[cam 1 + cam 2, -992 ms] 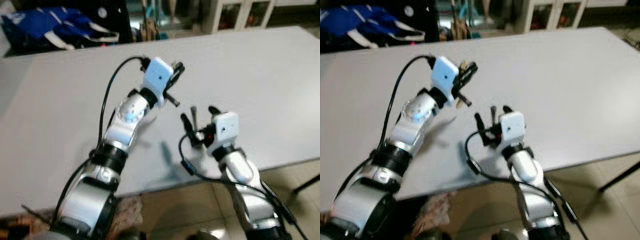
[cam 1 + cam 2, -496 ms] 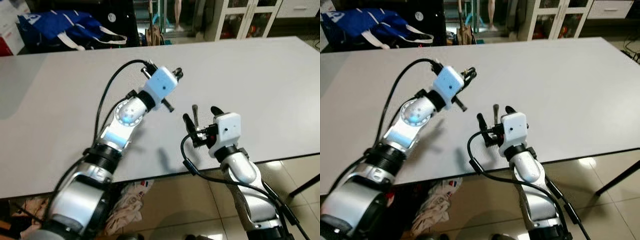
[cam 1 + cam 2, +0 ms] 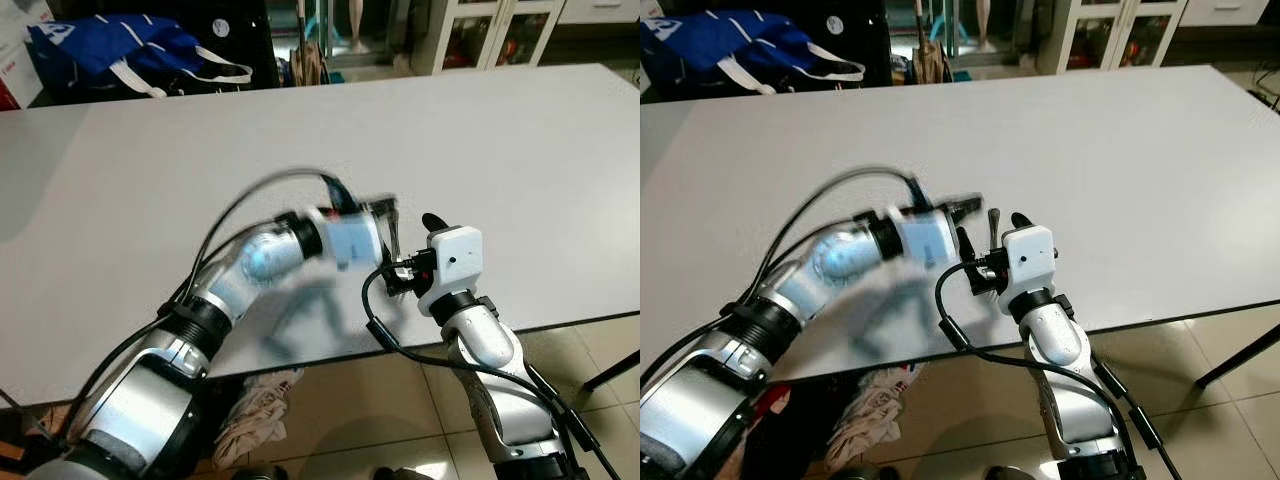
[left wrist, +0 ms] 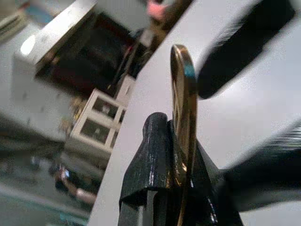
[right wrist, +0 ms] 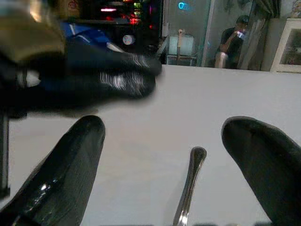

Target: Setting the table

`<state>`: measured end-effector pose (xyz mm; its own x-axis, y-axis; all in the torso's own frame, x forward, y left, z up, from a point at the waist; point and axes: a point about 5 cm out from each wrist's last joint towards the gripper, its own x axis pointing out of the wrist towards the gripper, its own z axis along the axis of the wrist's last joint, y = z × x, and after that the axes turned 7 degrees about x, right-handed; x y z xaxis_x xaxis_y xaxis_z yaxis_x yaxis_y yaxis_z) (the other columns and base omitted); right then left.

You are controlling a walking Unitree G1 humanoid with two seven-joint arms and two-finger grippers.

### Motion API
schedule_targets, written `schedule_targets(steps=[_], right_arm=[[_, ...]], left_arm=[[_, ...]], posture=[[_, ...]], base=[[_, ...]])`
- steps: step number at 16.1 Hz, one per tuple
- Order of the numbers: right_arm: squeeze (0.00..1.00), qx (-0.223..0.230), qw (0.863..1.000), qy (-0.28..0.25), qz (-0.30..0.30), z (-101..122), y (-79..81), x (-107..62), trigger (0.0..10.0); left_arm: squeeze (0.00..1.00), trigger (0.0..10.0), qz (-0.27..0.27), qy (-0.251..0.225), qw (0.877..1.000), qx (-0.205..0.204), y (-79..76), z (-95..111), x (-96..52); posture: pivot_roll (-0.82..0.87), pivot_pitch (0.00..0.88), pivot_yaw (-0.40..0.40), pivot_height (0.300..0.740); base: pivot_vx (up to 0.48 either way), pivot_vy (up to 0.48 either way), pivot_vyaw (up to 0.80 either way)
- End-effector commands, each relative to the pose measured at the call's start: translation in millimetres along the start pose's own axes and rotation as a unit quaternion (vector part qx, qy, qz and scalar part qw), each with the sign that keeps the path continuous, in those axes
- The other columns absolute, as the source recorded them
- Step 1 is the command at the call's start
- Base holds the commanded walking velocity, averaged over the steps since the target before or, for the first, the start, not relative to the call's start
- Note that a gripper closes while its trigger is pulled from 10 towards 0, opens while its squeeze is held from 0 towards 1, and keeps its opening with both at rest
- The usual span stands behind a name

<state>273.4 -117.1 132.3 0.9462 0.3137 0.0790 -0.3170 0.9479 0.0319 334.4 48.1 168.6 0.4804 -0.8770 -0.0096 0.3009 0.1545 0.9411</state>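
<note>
Since half a second ago the left arm has been swung down and across toward the right arm, and it is seen motion-blurred. The left gripper (image 3: 385,215) is now placed just beside the right gripper (image 3: 408,245), above the near edge of the tabletop (image 3: 520,150). In the left wrist view a thin, flat, gold-coloured utensil handle (image 4: 183,113) with a rounded end is seen edge-on, clamped between the left black fingers (image 4: 153,160); its long axis runs across the fingers and its rounded end sticks out to the side of them. Which utensil it is cannot be told. The right jaws are held well apart, and between them, in the right wrist view, a slim, shiny silver utensil handle (image 5: 189,188) with a rounded tip is seen, pointing away from the wrist; whether it is gripped cannot be told. The tabletop is a smooth, matt, pale grey rectangle. Beyond its far edge a blue bag (image 3: 120,50) with white straps is seen, and white cabinets (image 3: 495,35) with glass doors stand behind the far right corner.
</note>
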Motion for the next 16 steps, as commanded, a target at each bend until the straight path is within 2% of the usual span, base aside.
schedule_targets(steps=[1,4,5,9,16], right_arm=[[0.00,-0.002,1.000,-0.004,0.003,2,0.0,-1.7,10.0],[0.00,0.006,1.000,-0.005,-0.006,3,-2.6,-2.0,10.0],[0.00,0.039,0.999,-0.014,-0.032,8,-11.0,-2.5,10.0],[0.00,0.030,0.997,-0.027,-0.061,16,-28.7,-3.8,10.0],[0.00,0.027,0.998,-0.020,-0.059,15,-26.2,-5.3,10.0]], left_arm=[[0.00,0.0,-0.028,-0.025,0.998,0.054,-4.4,2,-3.4],[0.00,0.0,-0.063,-0.055,0.988,0.129,-12.3,2,-13.5],[0.00,0.0,-0.066,-0.068,0.982,0.161,-14.6,2,-17.1],[0.00,0.0,-0.055,-0.093,0.970,0.218,-20.4,1,-20.0],[0.00,0.0,-0.049,-0.105,0.962,0.247,-43.3,-3,-18.1]], posture=[[-0.05,0.053,0.042,0.740],[-0.05,0.055,0.043,0.740],[-0.05,0.059,0.045,0.740],[-0.06,0.064,0.044,0.740],[-0.07,0.069,0.041,0.740]], base=[[0.000,0.000,0.00],[0.000,0.000,0.00],[0.000,0.000,0.00],[0.000,0.000,0.00],[0.000,0.000,0.00]])
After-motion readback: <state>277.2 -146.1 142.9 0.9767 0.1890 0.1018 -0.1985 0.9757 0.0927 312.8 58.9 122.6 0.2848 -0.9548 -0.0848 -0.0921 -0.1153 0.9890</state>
